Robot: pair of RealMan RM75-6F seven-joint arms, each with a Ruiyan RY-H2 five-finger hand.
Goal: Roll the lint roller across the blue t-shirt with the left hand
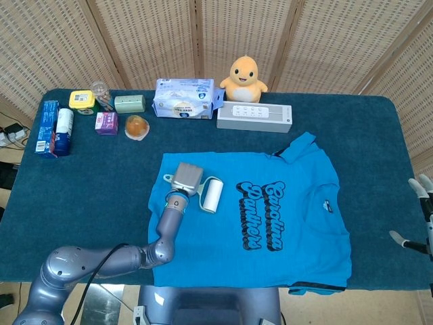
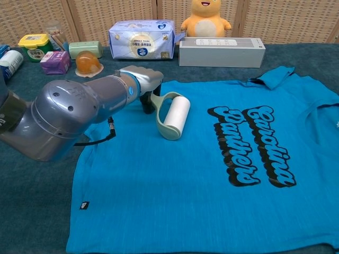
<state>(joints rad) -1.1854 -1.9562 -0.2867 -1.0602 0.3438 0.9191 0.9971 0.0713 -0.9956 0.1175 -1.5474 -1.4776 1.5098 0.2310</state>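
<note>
A blue t-shirt point(image 1: 270, 250) point(image 2: 201, 201) with dark lettering lies flat on the dark teal table point(image 1: 101, 176). My left hand point(image 1: 186, 179) point(image 2: 142, 80) grips the pale green handle of the lint roller point(image 1: 210, 195) point(image 2: 175, 117). The roller's white drum rests on the shirt, left of the lettering. My right hand point(image 1: 421, 210) hangs off the table's right edge, its fingers apart and holding nothing.
Along the back stand a tissue pack point(image 1: 186, 99), a yellow plush chick point(image 1: 245, 74), a grey power strip box, small boxes and jars point(image 1: 108, 108) and a blue carton point(image 1: 47, 127) at far left. A wicker screen closes off the back.
</note>
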